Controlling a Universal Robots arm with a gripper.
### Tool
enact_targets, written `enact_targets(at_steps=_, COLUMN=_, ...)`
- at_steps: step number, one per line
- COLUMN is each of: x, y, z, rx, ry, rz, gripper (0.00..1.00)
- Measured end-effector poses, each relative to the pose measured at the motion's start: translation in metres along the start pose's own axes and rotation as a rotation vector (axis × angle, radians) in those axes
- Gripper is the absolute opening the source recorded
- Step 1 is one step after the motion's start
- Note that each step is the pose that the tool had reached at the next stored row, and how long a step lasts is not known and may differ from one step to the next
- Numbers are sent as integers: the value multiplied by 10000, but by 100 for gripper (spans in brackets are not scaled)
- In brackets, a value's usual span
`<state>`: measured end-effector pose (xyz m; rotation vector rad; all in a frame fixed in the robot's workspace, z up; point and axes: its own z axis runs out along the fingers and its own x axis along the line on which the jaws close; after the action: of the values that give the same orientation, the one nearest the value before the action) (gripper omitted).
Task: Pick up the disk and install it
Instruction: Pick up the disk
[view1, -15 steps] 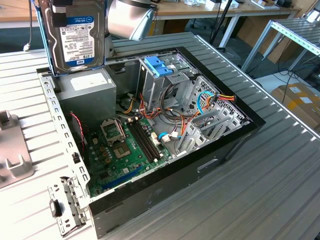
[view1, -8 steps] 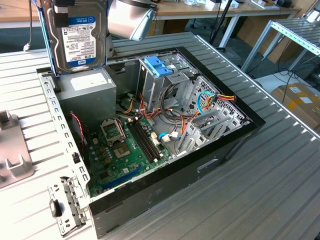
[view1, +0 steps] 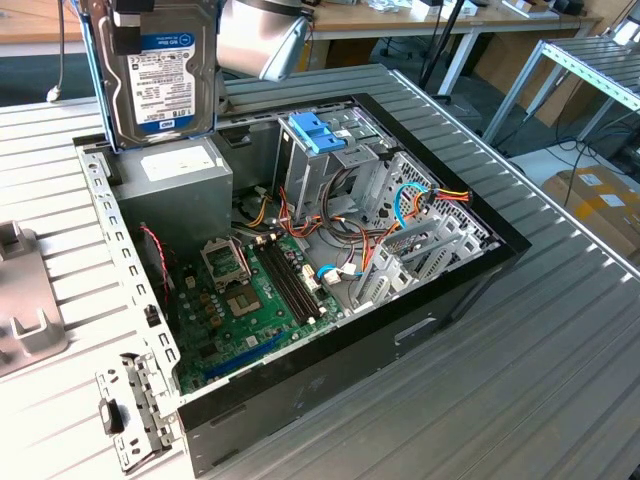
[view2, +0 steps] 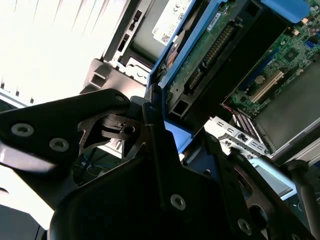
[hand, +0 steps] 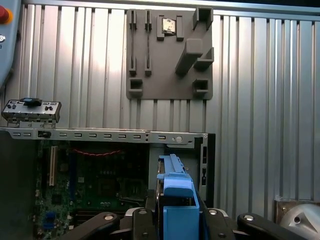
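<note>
The disk (view1: 165, 80), a silver-grey drive with a white label in a light-blue frame, hangs upright in the air at the exterior view's upper left. It is above the grey power supply box (view1: 175, 185) in the open computer case (view1: 450, 290). My gripper (view1: 135, 28) is shut on the disk's top end. In the first wrist view the disk (hand: 175, 192) shows edge-on between my black fingers (hand: 142, 220), over the case's corner. The second wrist view shows the disk's green circuit-board underside (view2: 210, 55) and my gripper (view2: 172, 132) clamped on the blue frame.
Inside the case stand a grey drive cage with blue tabs (view1: 318, 135), a motherboard (view1: 250, 290) and loose cables (view1: 420, 200). A grey fixture plate (hand: 170, 55) lies on the ribbed metal table (view1: 520, 380) beside the case. A cardboard box (view1: 600, 200) sits off the table.
</note>
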<state>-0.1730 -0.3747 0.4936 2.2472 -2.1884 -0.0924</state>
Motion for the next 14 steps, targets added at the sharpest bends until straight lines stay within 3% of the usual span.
enact_targets(at_steps=14, x=20, y=-74, z=-2, rx=0, ry=0, rz=0, gripper=37)
